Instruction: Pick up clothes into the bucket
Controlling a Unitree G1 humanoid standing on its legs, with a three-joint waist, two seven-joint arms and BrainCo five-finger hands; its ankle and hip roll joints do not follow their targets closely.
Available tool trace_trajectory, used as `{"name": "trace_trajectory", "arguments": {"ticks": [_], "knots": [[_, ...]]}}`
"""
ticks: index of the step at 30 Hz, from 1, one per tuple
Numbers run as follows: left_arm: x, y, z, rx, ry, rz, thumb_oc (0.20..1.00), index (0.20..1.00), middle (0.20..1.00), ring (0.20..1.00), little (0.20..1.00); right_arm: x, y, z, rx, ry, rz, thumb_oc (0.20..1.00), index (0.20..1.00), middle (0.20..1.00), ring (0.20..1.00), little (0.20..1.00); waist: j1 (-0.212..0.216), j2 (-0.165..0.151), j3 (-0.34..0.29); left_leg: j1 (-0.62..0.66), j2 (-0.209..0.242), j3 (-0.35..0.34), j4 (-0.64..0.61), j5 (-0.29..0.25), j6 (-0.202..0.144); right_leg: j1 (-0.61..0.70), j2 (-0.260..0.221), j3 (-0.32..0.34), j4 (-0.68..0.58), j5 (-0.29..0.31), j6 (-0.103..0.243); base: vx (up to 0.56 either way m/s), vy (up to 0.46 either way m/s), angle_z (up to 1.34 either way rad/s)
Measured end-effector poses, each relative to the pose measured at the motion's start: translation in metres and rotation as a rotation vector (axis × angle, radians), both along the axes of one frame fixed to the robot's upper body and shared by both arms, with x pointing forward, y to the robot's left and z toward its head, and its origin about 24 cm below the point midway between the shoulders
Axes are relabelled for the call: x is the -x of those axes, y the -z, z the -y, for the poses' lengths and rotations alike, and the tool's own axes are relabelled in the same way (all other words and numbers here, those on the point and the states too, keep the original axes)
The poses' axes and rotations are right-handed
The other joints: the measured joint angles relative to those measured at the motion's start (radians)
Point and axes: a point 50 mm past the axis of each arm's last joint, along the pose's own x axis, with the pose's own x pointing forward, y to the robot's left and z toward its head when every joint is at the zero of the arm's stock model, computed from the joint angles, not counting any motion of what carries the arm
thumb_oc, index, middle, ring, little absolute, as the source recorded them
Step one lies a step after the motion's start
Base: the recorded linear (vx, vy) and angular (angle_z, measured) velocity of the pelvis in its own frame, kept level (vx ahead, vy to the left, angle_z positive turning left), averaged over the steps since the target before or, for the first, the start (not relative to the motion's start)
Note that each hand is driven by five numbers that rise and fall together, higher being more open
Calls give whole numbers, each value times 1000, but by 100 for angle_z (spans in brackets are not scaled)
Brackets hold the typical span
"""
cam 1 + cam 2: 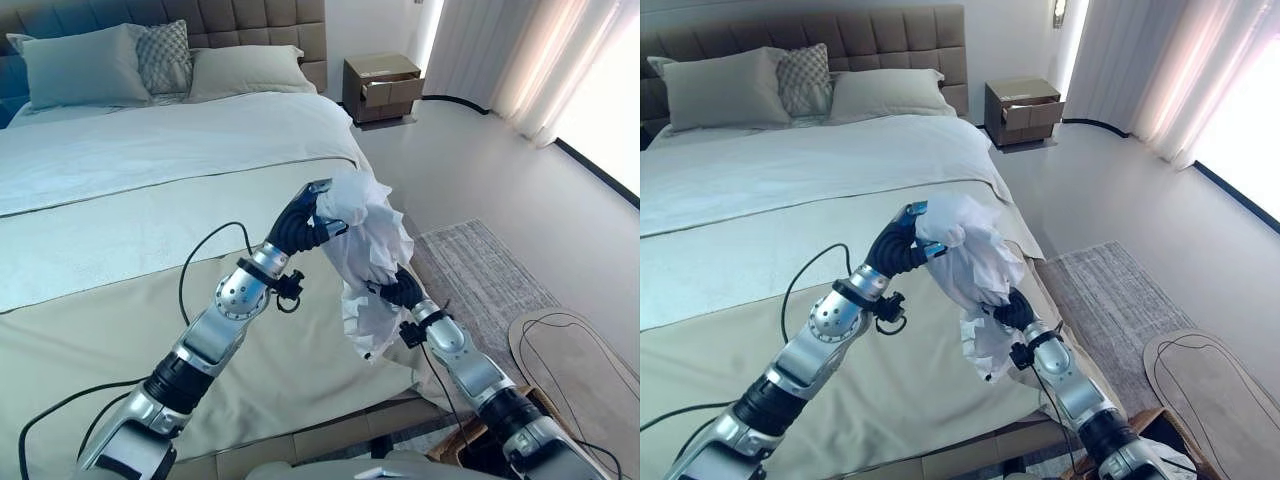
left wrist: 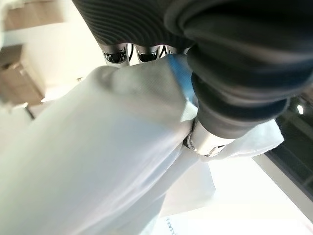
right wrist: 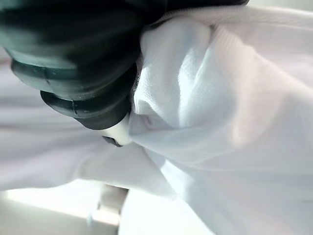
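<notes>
A white garment (image 1: 368, 245) hangs bunched in the air over the bed's near right corner. My left hand (image 1: 303, 226) is raised at its top, fingers curled into the cloth; in the left wrist view the thumb (image 2: 205, 142) pinches the white garment (image 2: 98, 147). Lower on the cloth, my right hand (image 1: 402, 291) grips a gathered fold, its dark cover (image 3: 73, 63) pressed against the garment (image 3: 234, 122). A brown container's edge (image 1: 462, 440) peeks out beside my right arm at the bottom, mostly hidden.
The bed (image 1: 120, 220) with pale covers spreads to the left, pillows (image 1: 80, 65) at its head. A nightstand (image 1: 385, 88) with an open drawer stands beyond. A grey rug (image 1: 490, 280) and a beige mat (image 1: 590, 370) lie on the floor to the right, by the curtains (image 1: 540, 60).
</notes>
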Motion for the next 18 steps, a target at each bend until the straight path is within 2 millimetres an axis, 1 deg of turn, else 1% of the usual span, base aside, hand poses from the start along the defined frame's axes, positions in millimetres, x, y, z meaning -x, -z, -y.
{"name": "trace_trajectory", "arguments": {"ticks": [3, 4, 5, 9, 10, 11, 12, 13, 14, 15, 16, 17, 18], "knots": [[8, 21, -4, 16, -23, -87, 200, 200, 200, 200, 200, 9, 5, 11, -25, 45, -20, 200, 200, 200, 200, 200, -2, -3, -1, 2, 6, 0, -6, -2, 0, -2, 6, 2, 1, -8, 4, -3, -4, -3], [9, 26, -4, 26, -26, -107, 200, 200, 200, 200, 200, 12, 7, 13, -40, 58, -25, 200, 200, 200, 200, 200, -2, -3, -2, 2, 7, 1, -6, -5, 2, -1, 8, 2, 0, -11, 5, 0, 0, 0], [7, 39, -4, 50, -44, -168, 200, 200, 200, 200, 200, 16, 10, 17, -66, 83, -36, 200, 200, 200, 200, 200, 1, -2, -3, 5, 10, 0, -6, -5, 2, 3, 10, 2, -1, -13, 3, 0, 0, 0], [3, 62, -7, 49, -91, -266, 200, 200, 200, 200, 200, 16, 10, 22, -66, 119, -31, 200, 200, 200, 200, 200, -3, -3, -3, 5, 17, 0, -6, -5, 3, 2, 17, 4, -1, -14, 2, 0, 0, 0], [2, 73, -7, 30, -110, -303, 200, 200, 200, 200, 200, 15, 9, 25, -67, 139, -23, 200, 200, 200, 200, 200, -7, -3, -3, 5, 19, 2, -6, -5, 3, 2, 19, 5, -2, -14, 2, 0, 0, 0], [2, 78, -6, 23, -119, -322, 200, 200, 200, 200, 200, 15, 8, 25, -67, 147, -20, 200, 200, 200, 200, 200, -8, -3, -3, 5, 19, 2, -6, -5, 3, 2, 20, 5, -2, -15, 1, 0, 0, 0], [2, 88, -4, 15, -133, -358, 200, 200, 200, 200, 200, 15, 8, 26, -68, 159, -16, 200, 200, 200, 200, 200, -19, -3, -2, 4, 21, 2, -6, -5, 3, 0, 21, 6, -3, -15, 1, -18, -30, -1], [2, 93, -3, 12, -138, -382, 253, 253, 253, 253, 253, 15, 8, 27, -68, 163, -14, 200, 200, 200, 200, 200, -24, -3, -2, 4, 21, 3, -6, -5, 3, 0, 21, 6, -3, -16, -1, 0, 0, 0], [3, 97, -2, -2, -138, -395, 423, 423, 423, 423, 423, 16, 8, 28, -69, 170, -15, 200, 200, 200, 200, 200, -27, -3, -2, 4, 21, 3, -6, -5, 3, 0, 22, 6, -2, -17, -1, -15, -32, -2], [5, 105, 2, -40, -134, -414, 884, 884, 884, 884, 884, 20, 11, 33, -69, 195, -26, 200, 200, 200, 200, 200, -27, -3, -2, 4, 23, 4, -6, -6, 3, 0, 23, 7, -3, -18, -2, 0, 0, 0], [6, 109, 3, -58, -131, -425, 959, 959, 959, 959, 959, 22, 13, 36, -68, 209, -32, 200, 200, 200, 200, 200, -27, -3, -2, 4, 23, 4, -6, -6, 3, -1, 24, 7, -2, -19, -4, 0, 0, 0], [8, 120, 6, -112, -125, -463, 1000, 1000, 1000, 1000, 1000, 26, 16, 43, -64, 240, -44, 200, 200, 200, 200, 200, -28, -2, -2, 3, 25, 4, -6, -6, 3, -1, 26, 7, -3, -21, -5, 0, 0, 0], [10, 126, 6, -140, -123, -481, 1000, 1000, 1000, 1000, 1000, 27, 18, 45, -62, 248, -51, 200, 200, 200, 200, 200, -28, -2, -2, 3, 26, 4, -6, -6, 3, -1, 27, 7, -3, -22, -5, -11, -42, -1]]}}
